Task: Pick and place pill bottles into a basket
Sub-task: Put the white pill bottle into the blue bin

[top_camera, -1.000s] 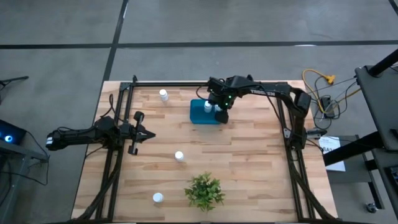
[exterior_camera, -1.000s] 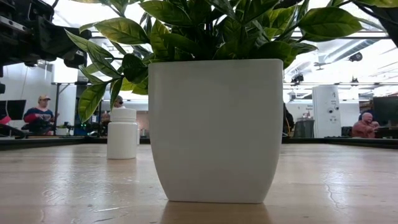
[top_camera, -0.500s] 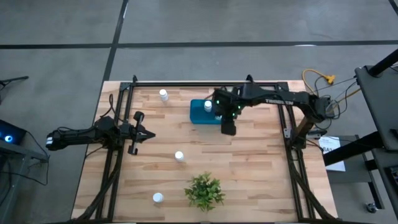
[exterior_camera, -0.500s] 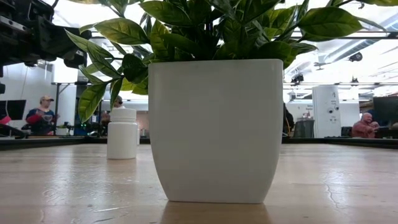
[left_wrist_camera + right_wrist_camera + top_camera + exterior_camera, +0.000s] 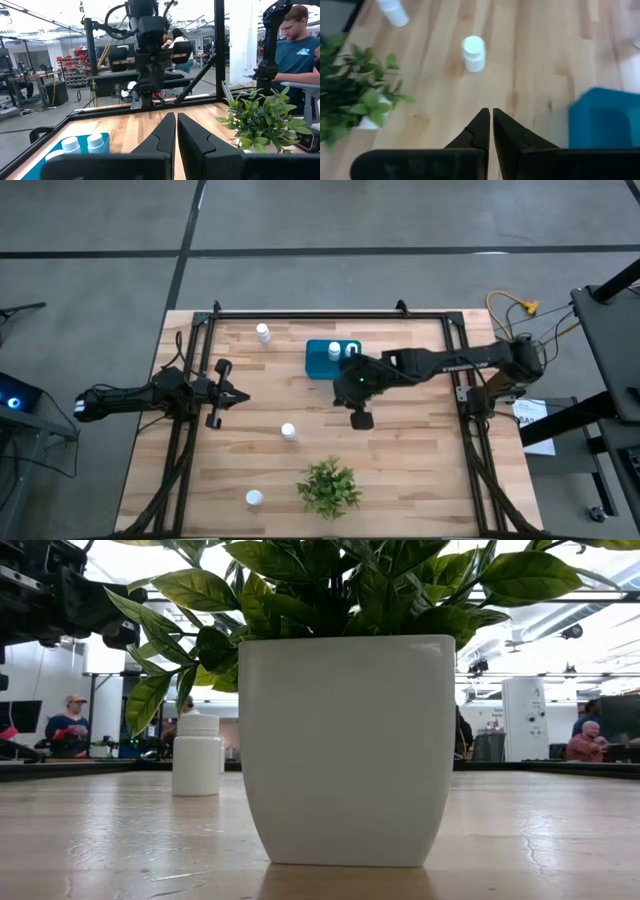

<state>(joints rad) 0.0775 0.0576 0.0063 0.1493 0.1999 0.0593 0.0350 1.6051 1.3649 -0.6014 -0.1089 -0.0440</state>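
- Right hand: fingers closed together, empty, over bare bench near basket.
- Basket: three pill bottles inside; three more apart on bench.
- Left hand: closed, empty, at left side.

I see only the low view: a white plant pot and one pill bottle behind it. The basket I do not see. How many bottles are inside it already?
Observer: The left wrist view shows three pill bottles standing in the teal basket.
Operator: Where is the right gripper?
Observer: The right gripper is over bare table between the basket and the plant, fingers shut on nothing.
Operator: How many bottles are outside the basket?
Observer: Three: one at the far edge, one mid-table, one beside the plant.
Operator: And the left gripper?
Observer: The left gripper waits shut at the left side.
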